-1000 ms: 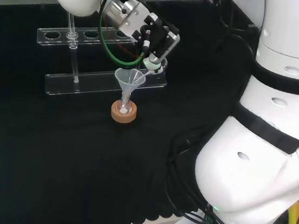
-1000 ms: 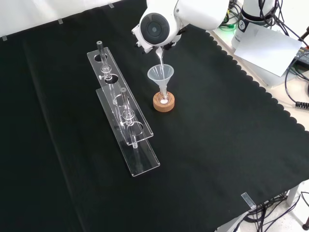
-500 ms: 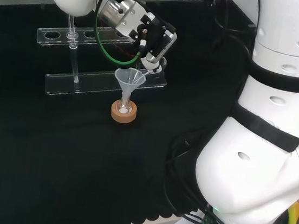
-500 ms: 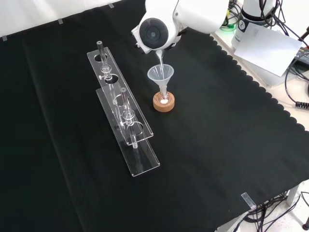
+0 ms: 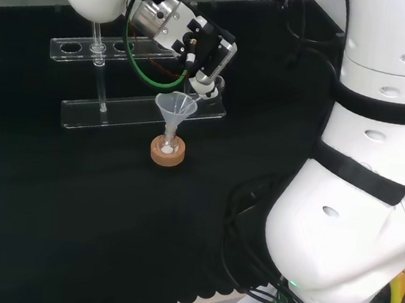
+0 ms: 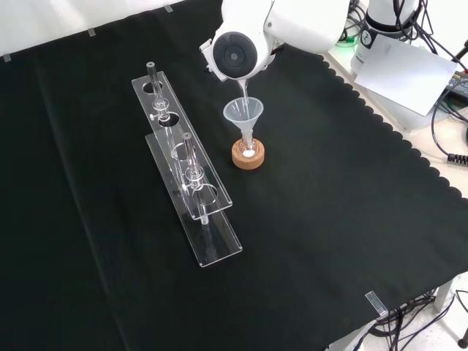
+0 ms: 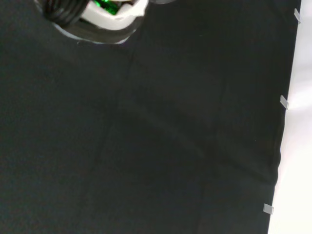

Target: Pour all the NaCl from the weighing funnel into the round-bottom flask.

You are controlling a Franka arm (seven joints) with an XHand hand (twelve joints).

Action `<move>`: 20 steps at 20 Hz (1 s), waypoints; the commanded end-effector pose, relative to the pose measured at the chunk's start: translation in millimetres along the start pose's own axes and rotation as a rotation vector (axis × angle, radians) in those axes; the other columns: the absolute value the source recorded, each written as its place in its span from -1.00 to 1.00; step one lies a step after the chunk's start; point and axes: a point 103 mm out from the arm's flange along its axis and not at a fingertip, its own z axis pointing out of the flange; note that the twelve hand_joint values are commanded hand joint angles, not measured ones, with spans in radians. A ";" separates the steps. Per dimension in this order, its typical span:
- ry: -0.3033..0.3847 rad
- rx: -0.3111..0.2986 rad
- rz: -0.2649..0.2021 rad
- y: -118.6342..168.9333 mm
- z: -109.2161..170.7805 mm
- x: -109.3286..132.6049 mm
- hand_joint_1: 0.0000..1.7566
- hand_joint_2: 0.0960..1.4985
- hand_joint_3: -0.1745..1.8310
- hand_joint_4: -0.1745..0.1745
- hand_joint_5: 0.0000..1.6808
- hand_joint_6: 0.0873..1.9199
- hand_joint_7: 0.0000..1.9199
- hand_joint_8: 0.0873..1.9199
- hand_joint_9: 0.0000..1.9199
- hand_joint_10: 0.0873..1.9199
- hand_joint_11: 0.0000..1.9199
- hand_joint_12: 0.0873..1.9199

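A small round-bottom flask (image 5: 167, 146) (image 6: 248, 150) sits on a cork ring (image 5: 167, 155) (image 6: 248, 156) mid-cloth, with white powder in its bottom. A clear plastic funnel (image 5: 176, 107) (image 6: 243, 113) stands in its neck. Just above that funnel's rim the hand (image 5: 209, 51) is shut on the glass weighing funnel (image 5: 199, 92) (image 6: 242, 89). The weighing funnel is tipped steeply, with its spout pointing down into the plastic funnel. In the front view the arm's round link (image 6: 238, 52) covers the hand.
A clear acrylic rack (image 5: 139, 110) (image 6: 191, 184) with upright glass tubes stands close behind the flask in the head view, left of it in the front view. The cloth's scalloped edge (image 6: 409, 150) runs at the front view's right. The wrist view looks at bare black cloth (image 7: 161, 146).
The hand and the wrist link have shifted slightly left and up in the head view, still holding the weighing funnel over the plastic funnel. Flask and rack have not moved.
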 end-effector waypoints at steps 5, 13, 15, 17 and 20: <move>-0.019 0.001 0.008 -1.0 -2.5 0.8 0.22 -0.07 -0.18 1.00 0.29 -0.01 -0.35 -0.38 -0.07 -0.58 -0.31 0.25; -0.042 0.002 0.014 -1.8 -7.6 2.7 0.22 -0.07 -0.18 1.00 0.29 -0.01 -0.35 -0.38 -0.07 -0.58 -0.31 0.25; -0.044 0.003 0.015 -1.8 -8.2 2.1 0.22 -0.07 -0.18 1.00 0.29 -0.01 -0.35 -0.38 -0.07 -0.58 -0.31 0.25; -0.045 0.002 0.016 -2.1 -8.7 1.8 0.22 -0.07 -0.18 1.00 0.29 -0.01 -0.35 -0.38 -0.07 -0.58 -0.31 0.25; -0.051 0.002 0.016 -1.6 -8.6 1.7 0.22 -0.07 -0.18 1.00 0.29 -0.01 -0.35 -0.38 -0.07 -0.58 -0.31 0.25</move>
